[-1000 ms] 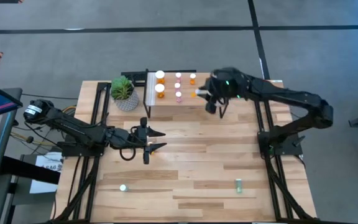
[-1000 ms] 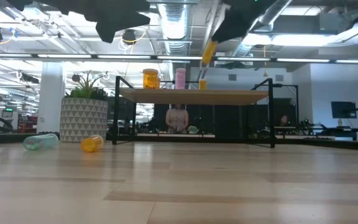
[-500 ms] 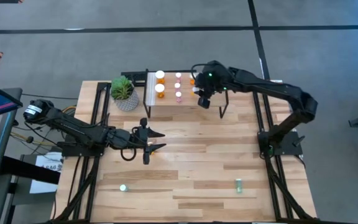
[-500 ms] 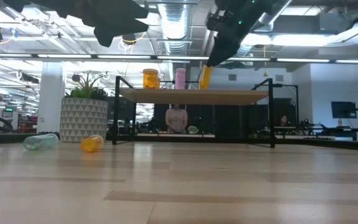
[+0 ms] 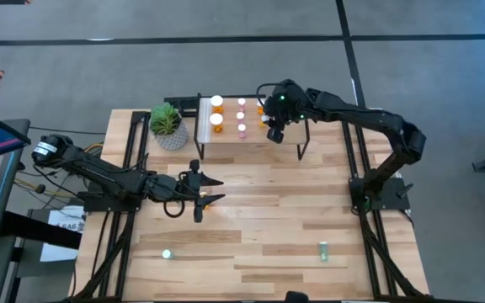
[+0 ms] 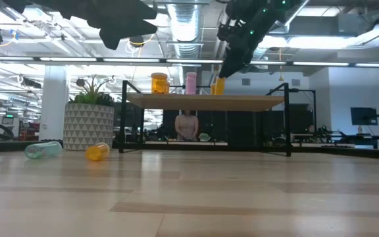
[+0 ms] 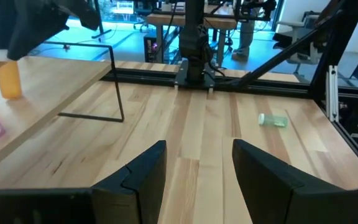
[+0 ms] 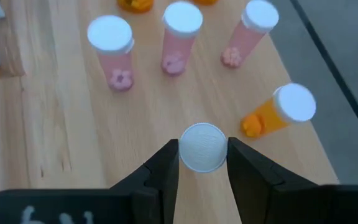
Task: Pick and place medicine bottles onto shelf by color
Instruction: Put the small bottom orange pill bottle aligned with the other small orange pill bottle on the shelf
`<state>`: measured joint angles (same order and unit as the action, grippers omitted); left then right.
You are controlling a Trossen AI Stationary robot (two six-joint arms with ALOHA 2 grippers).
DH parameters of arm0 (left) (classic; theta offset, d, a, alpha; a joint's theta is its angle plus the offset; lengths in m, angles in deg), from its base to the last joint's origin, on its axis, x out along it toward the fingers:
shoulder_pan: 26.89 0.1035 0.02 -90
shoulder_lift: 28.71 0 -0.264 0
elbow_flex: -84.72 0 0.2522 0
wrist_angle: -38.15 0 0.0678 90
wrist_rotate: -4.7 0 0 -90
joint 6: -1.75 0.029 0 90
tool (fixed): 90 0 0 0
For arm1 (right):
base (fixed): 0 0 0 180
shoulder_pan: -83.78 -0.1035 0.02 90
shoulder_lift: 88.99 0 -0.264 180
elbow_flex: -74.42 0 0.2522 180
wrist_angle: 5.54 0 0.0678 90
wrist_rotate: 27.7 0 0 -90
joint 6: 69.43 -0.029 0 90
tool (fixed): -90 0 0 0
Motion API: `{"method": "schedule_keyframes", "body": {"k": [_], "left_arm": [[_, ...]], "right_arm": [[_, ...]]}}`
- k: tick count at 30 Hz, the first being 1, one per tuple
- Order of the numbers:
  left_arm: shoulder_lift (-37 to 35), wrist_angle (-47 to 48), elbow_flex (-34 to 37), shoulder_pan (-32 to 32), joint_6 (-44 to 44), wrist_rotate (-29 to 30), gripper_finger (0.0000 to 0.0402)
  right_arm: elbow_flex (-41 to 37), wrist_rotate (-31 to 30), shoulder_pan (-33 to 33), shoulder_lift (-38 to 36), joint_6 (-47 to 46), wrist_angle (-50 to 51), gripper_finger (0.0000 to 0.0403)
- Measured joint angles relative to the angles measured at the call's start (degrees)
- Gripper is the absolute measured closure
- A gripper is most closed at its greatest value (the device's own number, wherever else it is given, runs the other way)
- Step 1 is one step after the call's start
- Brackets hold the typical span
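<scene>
We're idling the left gripper over the mid plank tabletop, fingers spread, gripping nothing. Two small teal bottles are lying near the front edge. On the low light-wood shelf, pink white-capped bottles are standing upright. The right gripper is hovering over the shelf's right end, fingers clamping a small orange white-capped bottle by its cap.

Left gripper jaws apart above bare tabletop. Green bottle lies on its side farther off. Orange bottle upright on shelf.
</scene>
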<state>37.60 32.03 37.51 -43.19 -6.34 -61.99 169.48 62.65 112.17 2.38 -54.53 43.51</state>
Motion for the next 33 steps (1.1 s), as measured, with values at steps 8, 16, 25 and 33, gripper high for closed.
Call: {"method": "schedule_keyframes", "body": {"k": [8, 16, 25, 33], "left_arm": [[0.0, 0.0, 0.0, 0.0, 0.1, 0.0, 0.0231], [0.0, 0.0, 0.0, 0.0, 0.1, 0.0, 0.0231], [0.0, -0.1, 0.0, 0.0, 0.1, 0.0, 0.0231], [0.0, -0.1, 0.0, 0.3, 0.1, 0.0, 0.0231]], "right_arm": [[0.0, 0.0, 0.3, -0.1, 0.2, -1.7, 0.026], [0.0, 1.1, 0.3, -0.1, 0.4, -2.1, 0.0258], [1.9, 1.4, 1.9, -0.1, 1.2, -1.9, 0.0253], [9.4, 5.3, 2.7, -0.2, 0.7, 5.2, 0.0254]]}}
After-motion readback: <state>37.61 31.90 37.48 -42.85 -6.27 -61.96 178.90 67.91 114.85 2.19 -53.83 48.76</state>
